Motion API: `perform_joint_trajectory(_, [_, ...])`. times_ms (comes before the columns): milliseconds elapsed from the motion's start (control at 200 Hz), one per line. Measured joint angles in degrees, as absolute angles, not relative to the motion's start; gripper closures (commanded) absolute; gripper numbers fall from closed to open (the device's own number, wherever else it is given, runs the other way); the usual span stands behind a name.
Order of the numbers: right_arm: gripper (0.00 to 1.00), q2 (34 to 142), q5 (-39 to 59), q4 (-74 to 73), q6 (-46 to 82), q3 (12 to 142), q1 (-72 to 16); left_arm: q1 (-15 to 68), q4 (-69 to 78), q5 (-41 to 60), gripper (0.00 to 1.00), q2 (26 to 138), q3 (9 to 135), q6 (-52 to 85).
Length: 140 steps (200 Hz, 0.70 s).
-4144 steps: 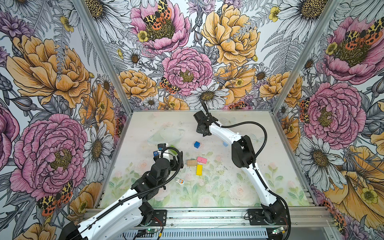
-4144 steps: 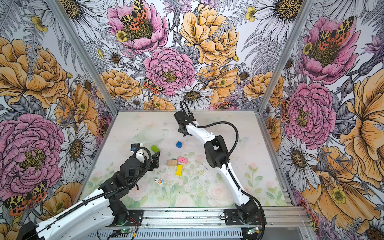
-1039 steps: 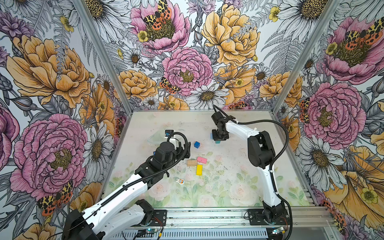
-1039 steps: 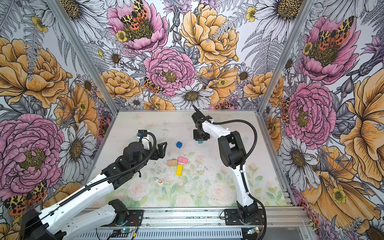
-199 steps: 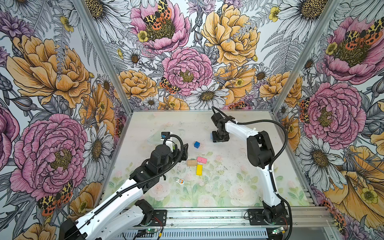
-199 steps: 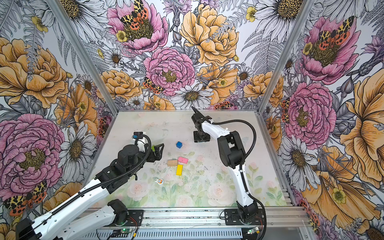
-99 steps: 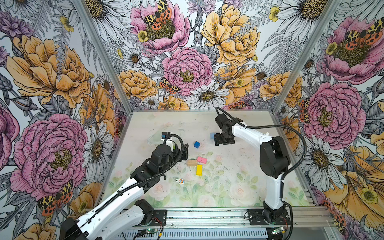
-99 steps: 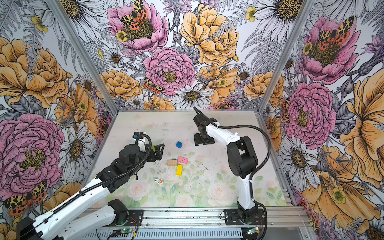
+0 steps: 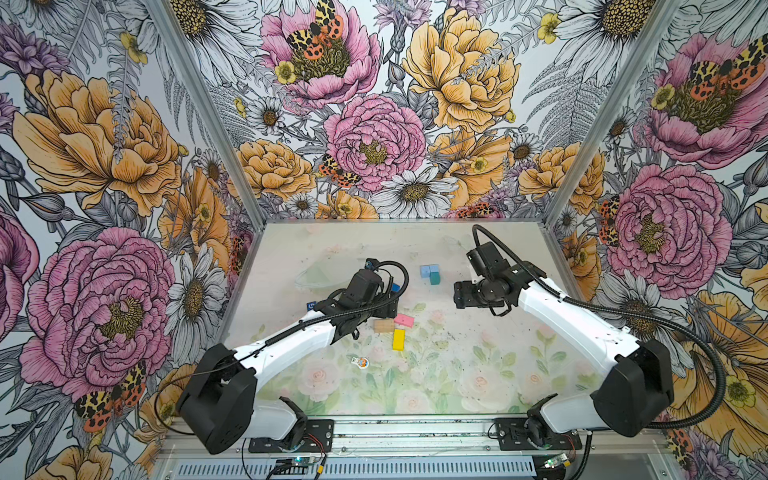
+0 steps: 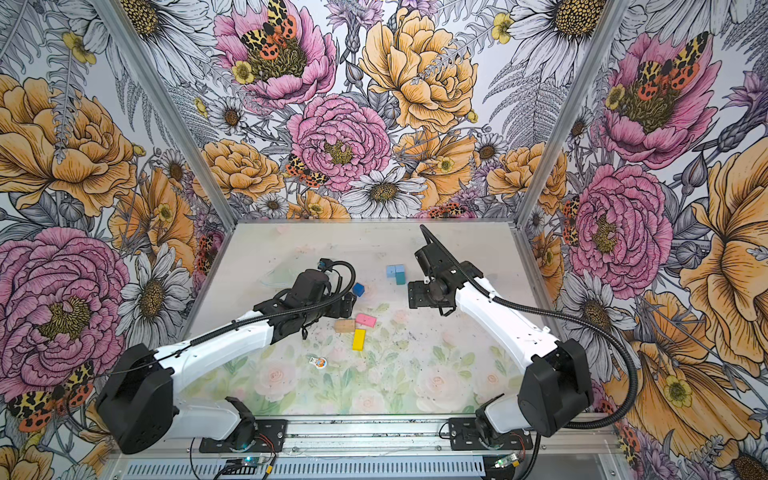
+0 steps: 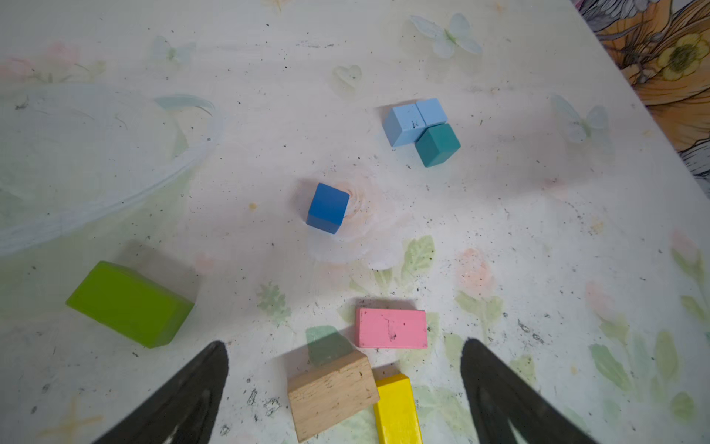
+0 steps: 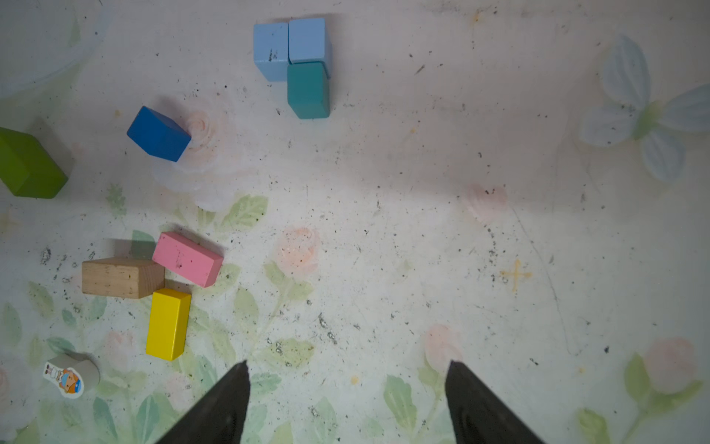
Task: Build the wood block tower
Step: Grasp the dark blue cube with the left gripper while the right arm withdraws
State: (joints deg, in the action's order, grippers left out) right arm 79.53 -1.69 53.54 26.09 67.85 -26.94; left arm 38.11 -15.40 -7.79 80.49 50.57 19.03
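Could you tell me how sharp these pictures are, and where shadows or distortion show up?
In both top views the scene is evenly lit and sharp. In the left wrist view the near black fingers are blurred, the blue cube crisp with a soft shadow, the table edge bowed. In the right wrist view a broad soft shadow crosses the table.

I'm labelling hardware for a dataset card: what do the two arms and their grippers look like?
Both arms have white link shells with black joint housings and black wrist sections. A black corrugated cable loops along each. The left gripper and right gripper have black, tapering, pointed fingers. No markings are readable.
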Motion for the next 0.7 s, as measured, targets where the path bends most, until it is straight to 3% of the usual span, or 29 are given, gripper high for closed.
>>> perform_joint_trajectory(230, [0.17, 71.88, 0.56, 53.10, 26.13, 63.48, -26.55, 38.06, -17.65, -6.52, 0.19, 94.52, 61.32, 15.40])
perform_joint_trajectory(700, [0.16, 65.95, 4.54, 52.88, 25.98, 59.33, -22.81, 34.76, -25.43, -7.22, 0.22, 106.61, 73.71, 10.41])
